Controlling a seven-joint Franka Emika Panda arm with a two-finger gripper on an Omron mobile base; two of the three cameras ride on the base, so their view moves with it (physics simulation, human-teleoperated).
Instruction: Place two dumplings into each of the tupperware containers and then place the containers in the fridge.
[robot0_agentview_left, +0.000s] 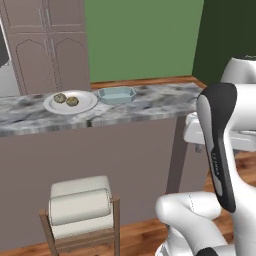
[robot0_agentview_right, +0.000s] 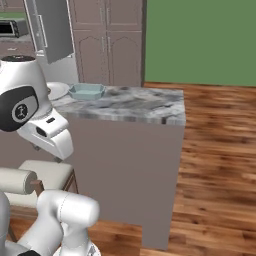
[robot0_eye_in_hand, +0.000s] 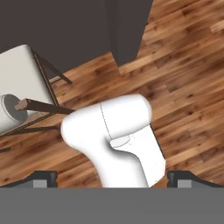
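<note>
Two tan-brown dumplings (robot0_agentview_left: 60, 98) (robot0_agentview_left: 72, 101) lie on a round white plate (robot0_agentview_left: 86, 105) on the marble counter (robot0_agentview_left: 150, 102). Just right of the plate stands a pale teal tupperware container (robot0_agentview_left: 116, 94), seen as well in the right base view (robot0_agentview_right: 86, 91); nothing shows inside it. My gripper (robot0_eye_in_hand: 113, 179) points down at the wooden floor in front of the counter, well below the countertop. Its fingertips (robot0_eye_in_hand: 43, 177) stand far apart, open, with nothing between them. A grey fridge door (robot0_agentview_right: 50, 30) hangs open at the back left.
A cushioned wooden stool (robot0_agentview_left: 80, 207) (robot0_eye_in_hand: 17, 83) stands against the counter's front, left of the arm. Brown cabinets (robot0_agentview_left: 47, 45) line the back wall. A black microwave (robot0_agentview_right: 12, 28) sits far left. The counter ends at the right (robot0_agentview_right: 175, 112), with wooden floor (robot0_agentview_right: 220, 165) beyond.
</note>
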